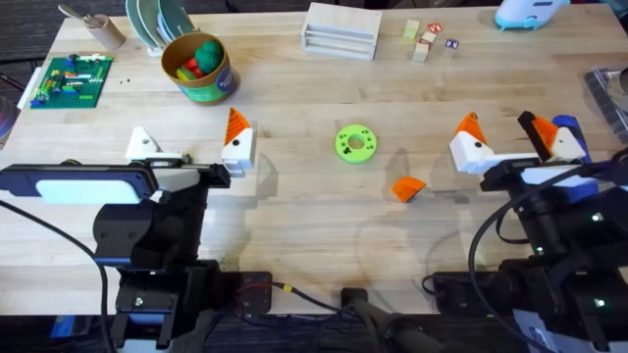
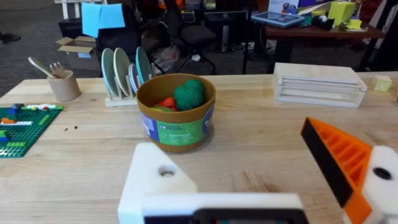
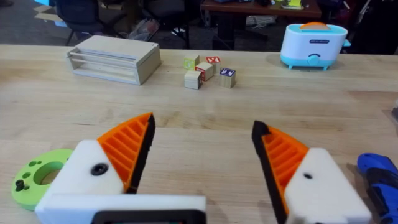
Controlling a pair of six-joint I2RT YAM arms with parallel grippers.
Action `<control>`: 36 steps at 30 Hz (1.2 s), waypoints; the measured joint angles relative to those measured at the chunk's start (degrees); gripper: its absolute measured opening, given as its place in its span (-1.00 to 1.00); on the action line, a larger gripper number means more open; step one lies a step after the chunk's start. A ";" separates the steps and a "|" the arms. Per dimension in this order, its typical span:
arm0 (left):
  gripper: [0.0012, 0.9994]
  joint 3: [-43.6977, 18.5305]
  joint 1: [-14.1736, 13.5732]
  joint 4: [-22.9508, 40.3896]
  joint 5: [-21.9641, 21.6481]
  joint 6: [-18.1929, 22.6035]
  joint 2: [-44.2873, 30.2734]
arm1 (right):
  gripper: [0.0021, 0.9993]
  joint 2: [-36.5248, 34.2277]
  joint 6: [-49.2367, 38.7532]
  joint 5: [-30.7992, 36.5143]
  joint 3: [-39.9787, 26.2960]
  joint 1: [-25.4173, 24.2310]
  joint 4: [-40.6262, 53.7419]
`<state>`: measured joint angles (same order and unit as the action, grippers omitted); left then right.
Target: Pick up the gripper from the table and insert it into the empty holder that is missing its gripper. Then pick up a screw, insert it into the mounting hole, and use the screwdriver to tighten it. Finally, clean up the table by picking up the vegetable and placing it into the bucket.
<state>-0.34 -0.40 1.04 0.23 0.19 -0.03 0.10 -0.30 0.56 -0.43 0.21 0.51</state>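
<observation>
The orange wedge-shaped gripper (image 1: 408,188) lies loose on the table, in front of the green disc. My left gripper (image 1: 188,137) (image 2: 249,162) is open. Its outer finger is the plain white holder (image 1: 143,145) (image 2: 155,177) with a bare mounting hole, and the other finger carries an orange pad. My right gripper (image 1: 502,132) (image 3: 202,143) is open with orange pads on both fingers. The blue screwdriver (image 1: 569,131) (image 3: 379,177) shows partly beside its outer finger. The bucket (image 1: 208,86) (image 2: 177,130) holds a knobbly green toy and red pieces. Black screws stand in the green disc's holes, and the vegetable is out of view.
A bright green disc with holes (image 1: 355,143) (image 3: 34,180) sits mid-table. Along the far edge stand a brick baseplate (image 1: 69,80), a plate rack (image 1: 157,20), a utensil cup (image 1: 103,29), a wooden box (image 1: 341,29), small blocks (image 1: 424,41) and a toy toaster (image 3: 312,42).
</observation>
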 joint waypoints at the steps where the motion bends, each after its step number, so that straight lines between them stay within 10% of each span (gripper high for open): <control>1: 0.99 0.00 0.00 0.00 0.00 0.00 0.00 | 0.98 0.00 0.00 0.00 0.00 0.00 0.00; 15: 0.99 -2.70 0.00 9.18 -1.60 -0.67 -0.02 | 0.98 0.00 -1.50 0.66 -1.14 0.00 2.73; 27: 0.98 -32.34 0.00 37.80 -15.23 -3.20 -14.23 | 0.98 -12.59 -2.52 0.70 -24.70 0.00 27.60; 36: 0.98 -45.26 0.70 49.35 -19.78 -5.07 -34.41 | 0.98 -24.85 -2.71 0.68 -37.81 0.00 29.38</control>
<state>-45.60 0.29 50.38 -19.55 -4.88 -34.44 -24.75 -3.01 1.23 -38.24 0.21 29.89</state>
